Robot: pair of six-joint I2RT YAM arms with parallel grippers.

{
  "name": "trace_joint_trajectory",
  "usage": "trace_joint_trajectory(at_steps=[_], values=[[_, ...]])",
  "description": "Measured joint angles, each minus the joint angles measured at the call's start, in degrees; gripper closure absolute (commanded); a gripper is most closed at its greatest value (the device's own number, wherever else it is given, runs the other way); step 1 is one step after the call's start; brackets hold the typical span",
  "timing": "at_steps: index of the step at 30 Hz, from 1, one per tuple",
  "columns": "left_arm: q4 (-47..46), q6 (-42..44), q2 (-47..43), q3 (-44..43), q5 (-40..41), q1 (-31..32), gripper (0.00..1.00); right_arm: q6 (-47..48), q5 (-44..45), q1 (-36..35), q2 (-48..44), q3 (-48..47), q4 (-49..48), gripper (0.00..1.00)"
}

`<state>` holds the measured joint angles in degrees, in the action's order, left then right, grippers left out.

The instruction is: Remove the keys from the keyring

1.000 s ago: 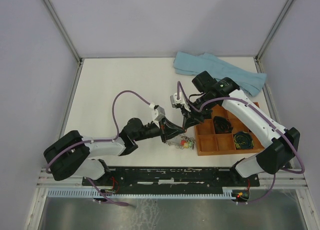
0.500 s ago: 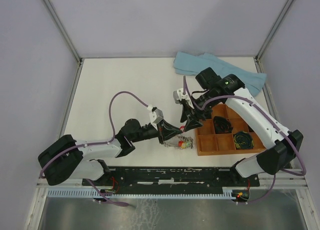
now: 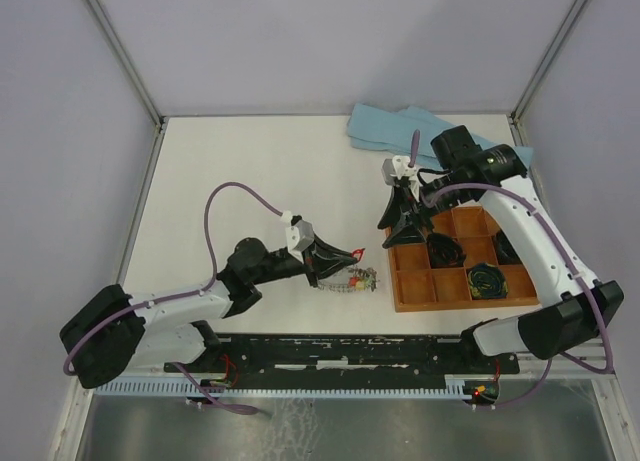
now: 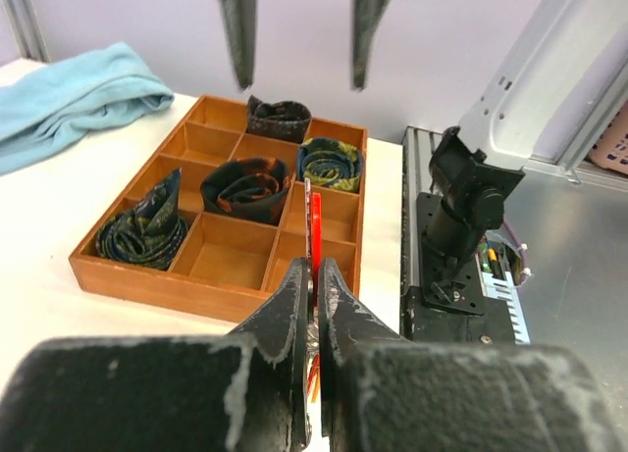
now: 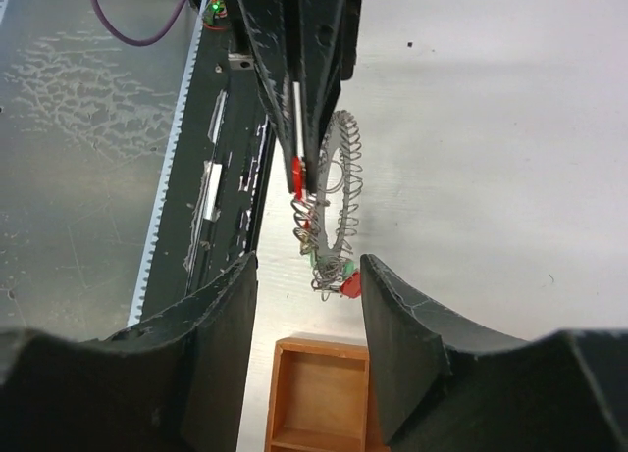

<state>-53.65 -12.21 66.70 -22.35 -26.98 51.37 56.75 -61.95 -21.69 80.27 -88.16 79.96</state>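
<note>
Left gripper [image 3: 350,255]: reaches from the table's left side toward the middle. Its jaws are pressed together on a red key [image 4: 315,226], seen as a thin red strip standing between the fingers.
Left wrist view, limits: the gripper's own dark body fills the bottom of the view and hides whatever hangs below the strip.
Keyring [image 5: 348,177]: hanging in the air, just left of the tray's near left corner, at the left gripper's tip. The top view gives a small silvery shape with red and green at one end. The right wrist view shows an oval ring fringed with wire loops. None of it rests on the table.
Keys [image 5: 345,283]: red and green heads bunched at the ring's end nearest the tray, too small to count.
Right gripper [image 3: 403,237]: above the tray's left edge, covering its far left corner in the top view. The jaws are apart with nothing between them. The left wrist view cuts off all but its fingertips.
Tray [image 3: 462,303]: wooden, at the table's right side. The left wrist view shows four dark coiled bundles [image 4: 245,189] in its compartments, and the right arm hides part of them from above.
Cloth [image 3: 430,136]: blue, at the far right corner, partly behind the arm.
</note>
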Motion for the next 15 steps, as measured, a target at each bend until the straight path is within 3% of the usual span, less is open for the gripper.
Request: trace_joint_trajectory(at_steps=[7,15], values=[[0.22,0.59,-3.26,-0.2,-8.17,-2.95,0.97,-1.31,-5.66,-0.13,-0.09,10.78,-9.66,0.47],[1.27,0.61,-3.72,-3.21,-17.81,-5.31,0.97,-3.91,-4.07,-9.33,-0.11,14.82,-20.63,0.57]])
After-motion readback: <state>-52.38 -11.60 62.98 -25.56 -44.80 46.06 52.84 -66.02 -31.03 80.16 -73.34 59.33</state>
